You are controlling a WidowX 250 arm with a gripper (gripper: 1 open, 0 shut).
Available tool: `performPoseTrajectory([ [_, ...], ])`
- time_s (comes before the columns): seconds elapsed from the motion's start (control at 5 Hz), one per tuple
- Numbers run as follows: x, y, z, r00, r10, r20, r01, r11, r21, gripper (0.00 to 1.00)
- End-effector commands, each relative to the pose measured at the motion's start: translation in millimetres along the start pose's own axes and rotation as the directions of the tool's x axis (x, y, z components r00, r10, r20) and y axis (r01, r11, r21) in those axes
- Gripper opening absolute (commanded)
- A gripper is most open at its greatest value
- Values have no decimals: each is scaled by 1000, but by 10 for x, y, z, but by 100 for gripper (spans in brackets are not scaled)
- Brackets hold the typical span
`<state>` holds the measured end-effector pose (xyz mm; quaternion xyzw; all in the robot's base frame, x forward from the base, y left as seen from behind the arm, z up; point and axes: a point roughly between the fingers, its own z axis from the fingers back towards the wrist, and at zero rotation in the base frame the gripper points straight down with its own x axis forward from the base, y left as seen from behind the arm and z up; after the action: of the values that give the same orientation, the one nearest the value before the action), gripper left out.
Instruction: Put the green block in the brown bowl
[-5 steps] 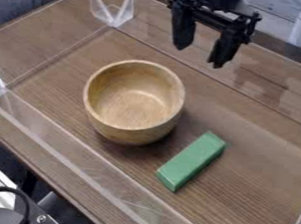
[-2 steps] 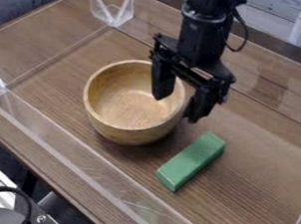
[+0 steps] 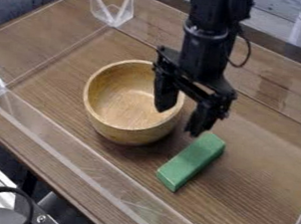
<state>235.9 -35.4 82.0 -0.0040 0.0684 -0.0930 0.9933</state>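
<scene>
The gripper (image 3: 186,103) hangs pointing down with its jaws spread wide and nothing between them, over the right edge of the bowl (image 3: 130,103). The block (image 3: 193,160) lies flat on the wooden table (image 3: 263,145) just right of the bowl, below the gripper's right finger, apart from it.

no readable text, labels or numbers, as far as visible

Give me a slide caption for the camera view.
Open gripper hovers between the wooden bowl and the green block on the table.
</scene>
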Motion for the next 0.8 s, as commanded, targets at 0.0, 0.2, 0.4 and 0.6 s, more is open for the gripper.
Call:
performPoseTrajectory([
  [0.0, 36, -57, -2, 998, -31, 51, 31, 1000, 0, 100],
  [0.2, 51, -100, -106, 998, -44, 52, 44, 999, -5, 100],
  [0.4, 72, -145, -197, 997, -55, 48, 55, 998, -3, 100],
  [0.6, 82, -153, -293, 997, -63, 42, 63, 998, -5, 100],
])
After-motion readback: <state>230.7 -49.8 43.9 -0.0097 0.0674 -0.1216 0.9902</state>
